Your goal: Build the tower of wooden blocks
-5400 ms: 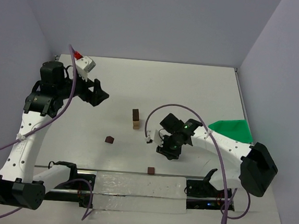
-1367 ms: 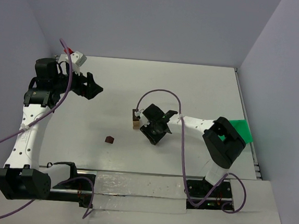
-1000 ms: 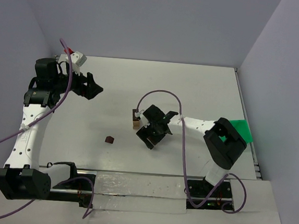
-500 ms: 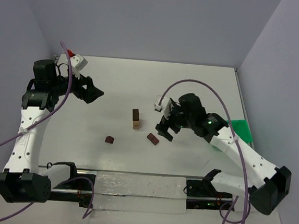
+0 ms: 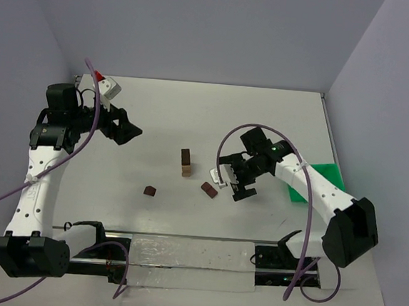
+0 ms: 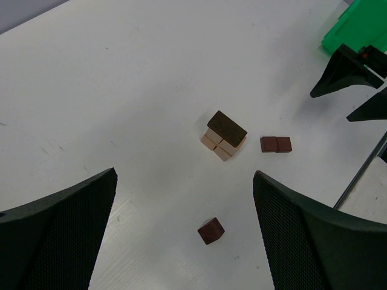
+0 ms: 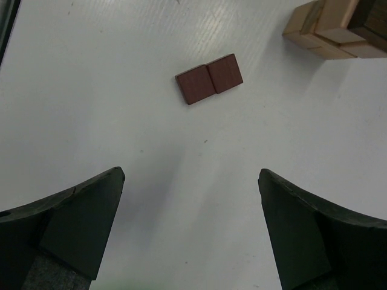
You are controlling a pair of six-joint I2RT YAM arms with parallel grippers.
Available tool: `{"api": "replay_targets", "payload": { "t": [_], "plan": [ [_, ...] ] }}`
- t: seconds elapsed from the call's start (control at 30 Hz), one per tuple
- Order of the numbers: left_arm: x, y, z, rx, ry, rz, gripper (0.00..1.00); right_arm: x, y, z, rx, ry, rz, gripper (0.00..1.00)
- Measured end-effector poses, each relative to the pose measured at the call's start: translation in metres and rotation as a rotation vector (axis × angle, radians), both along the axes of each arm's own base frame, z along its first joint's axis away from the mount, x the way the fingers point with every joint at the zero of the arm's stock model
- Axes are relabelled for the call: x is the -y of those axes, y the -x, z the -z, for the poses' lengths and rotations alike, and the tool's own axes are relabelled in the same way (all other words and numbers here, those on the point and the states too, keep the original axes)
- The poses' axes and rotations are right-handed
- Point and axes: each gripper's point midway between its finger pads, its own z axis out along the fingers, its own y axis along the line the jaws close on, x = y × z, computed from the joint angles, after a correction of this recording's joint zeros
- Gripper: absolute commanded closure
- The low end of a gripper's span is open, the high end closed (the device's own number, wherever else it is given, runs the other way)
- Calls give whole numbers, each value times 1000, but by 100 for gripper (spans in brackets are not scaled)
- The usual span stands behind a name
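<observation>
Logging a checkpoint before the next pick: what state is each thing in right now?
wood block tower: upright, dark top on tan base, untouched
dark block pair: flat on the table, side by side, loose
dark cube: loose on the table, alone
green bin: partly in view, contents unseen
left claw: open, empty
right claw: open, empty

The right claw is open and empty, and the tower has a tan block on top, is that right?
No. The tower has a dark brown block on top, not tan; the tan blocks sit under it, as the left wrist view shows. The right claw is open and empty.
</observation>
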Motion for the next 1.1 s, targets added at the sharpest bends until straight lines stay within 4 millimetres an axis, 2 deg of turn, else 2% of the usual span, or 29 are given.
{"api": "replay_targets", "payload": {
  "t": [0.57,0.87,1.1],
  "plan": [
    [0,-1,20,-41,-15,22,1,-47,-6,45,-56,78,-200,0],
    [1,0,24,-47,-21,35,1,-60,-11,62,-49,131,-243,0],
    [2,2,26,-52,-21,52,1,-62,-18,71,-45,165,-244,0]
  ]
}}
